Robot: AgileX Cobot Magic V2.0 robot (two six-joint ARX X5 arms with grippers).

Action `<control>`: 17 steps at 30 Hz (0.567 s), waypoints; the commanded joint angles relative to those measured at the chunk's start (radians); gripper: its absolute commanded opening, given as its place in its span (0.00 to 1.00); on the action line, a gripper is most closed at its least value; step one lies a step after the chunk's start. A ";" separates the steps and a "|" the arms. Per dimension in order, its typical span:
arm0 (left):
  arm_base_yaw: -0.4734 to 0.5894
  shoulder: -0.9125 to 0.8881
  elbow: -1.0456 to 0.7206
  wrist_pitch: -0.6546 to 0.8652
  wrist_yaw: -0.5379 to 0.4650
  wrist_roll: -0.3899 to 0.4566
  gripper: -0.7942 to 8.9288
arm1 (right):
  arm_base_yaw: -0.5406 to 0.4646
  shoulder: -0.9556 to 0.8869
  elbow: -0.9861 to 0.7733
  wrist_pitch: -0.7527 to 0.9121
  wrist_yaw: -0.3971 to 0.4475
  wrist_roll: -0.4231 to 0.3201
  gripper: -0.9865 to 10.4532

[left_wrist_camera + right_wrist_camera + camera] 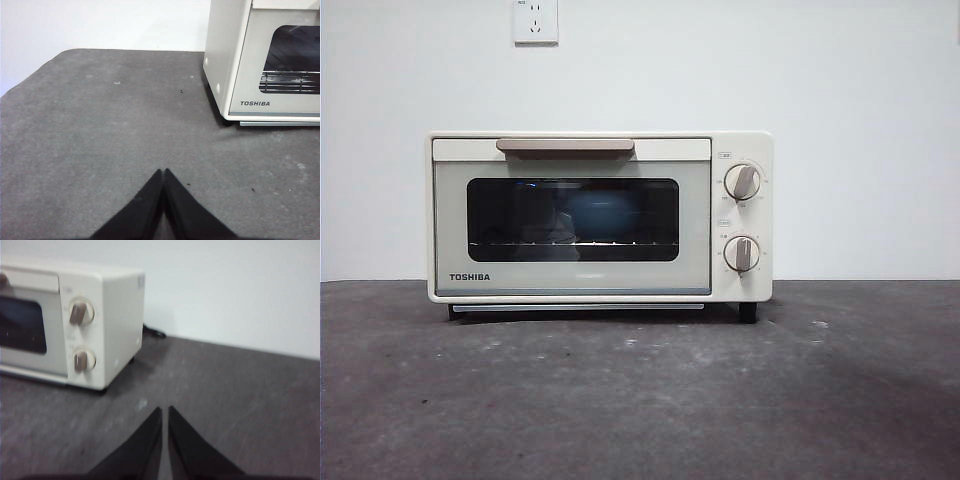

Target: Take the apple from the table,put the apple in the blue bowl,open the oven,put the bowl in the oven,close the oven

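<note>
The cream-white Toshiba oven (600,216) stands at the back of the dark grey table (640,400) with its door closed. Through the dark glass a blue bowl (603,216) shows dimly on the rack inside. No apple is visible; whether it lies in the bowl cannot be made out. My left gripper (163,172) hovers over bare table to the oven's (265,60) left, jaws shut and empty. My right gripper (165,411) hangs over the table to the right of the oven (70,325), also shut and holding nothing. Neither arm appears in the front view.
A beige bar handle (565,146) runs along the door's top, and two round knobs (742,182) sit on the right panel. A black power cord (152,331) trails behind the oven. A wall socket (535,20) is on the white wall.
</note>
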 commanded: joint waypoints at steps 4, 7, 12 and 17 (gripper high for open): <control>0.002 -0.002 -0.024 -0.002 -0.003 -0.006 0.09 | -0.002 -0.002 -0.005 -0.108 0.001 0.024 0.09; 0.002 -0.002 -0.024 -0.002 -0.003 -0.006 0.09 | -0.001 -0.002 -0.005 -0.135 -0.001 0.037 0.09; 0.002 -0.002 -0.024 -0.002 -0.003 -0.006 0.09 | -0.002 -0.002 -0.005 -0.119 0.000 0.037 0.09; 0.002 -0.002 -0.024 -0.002 -0.003 -0.006 0.09 | -0.001 -0.002 -0.005 -0.112 0.000 0.037 0.09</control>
